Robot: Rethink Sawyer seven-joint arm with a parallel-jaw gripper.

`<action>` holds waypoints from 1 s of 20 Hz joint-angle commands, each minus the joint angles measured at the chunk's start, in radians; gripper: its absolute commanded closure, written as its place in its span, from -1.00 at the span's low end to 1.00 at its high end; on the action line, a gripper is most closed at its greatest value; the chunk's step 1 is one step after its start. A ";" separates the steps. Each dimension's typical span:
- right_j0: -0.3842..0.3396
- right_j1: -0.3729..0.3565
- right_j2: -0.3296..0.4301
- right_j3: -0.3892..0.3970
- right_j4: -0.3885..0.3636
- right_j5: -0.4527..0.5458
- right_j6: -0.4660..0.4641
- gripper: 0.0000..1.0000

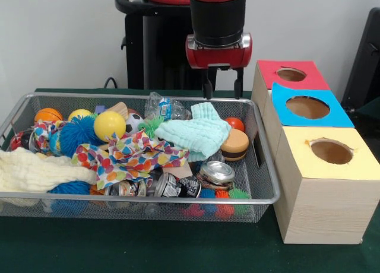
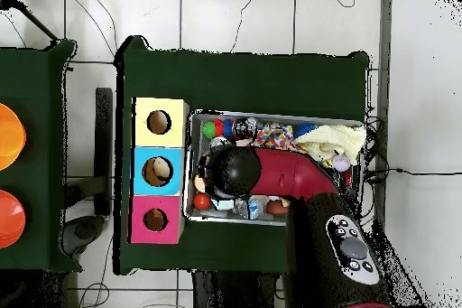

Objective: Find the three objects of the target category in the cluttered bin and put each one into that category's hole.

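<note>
Front, gripper [image 1: 222, 84]: spread and empty, hanging above the bin's [image 1: 264, 166] box-side end (probably poised to search).
Front, boxes [image 1: 323, 190]: beside the bin; target category unclear.
Overhead, arm [image 2: 289, 173]: across the bin, hiding items.

Red arm [image 2: 289, 176] over bin [image 2: 275, 116]; yellow, blue, pink boxes [image 2: 159, 171] touching bin's side.
</note>
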 commanded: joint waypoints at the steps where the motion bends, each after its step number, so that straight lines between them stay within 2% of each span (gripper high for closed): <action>1: 0.058 0.220 0.021 0.025 -0.147 -0.282 0.041 -1.00; 4: 0.100 0.334 -0.015 -0.044 -0.185 -0.406 0.078 -1.00; 7: 0.101 0.383 -0.012 -0.072 -0.182 -0.452 0.077 -1.00; 13: 0.117 0.412 -0.022 -0.110 -0.151 -0.430 0.067 -1.00; 20: 0.100 0.380 -0.005 -0.103 -0.127 -0.365 0.054 -1.00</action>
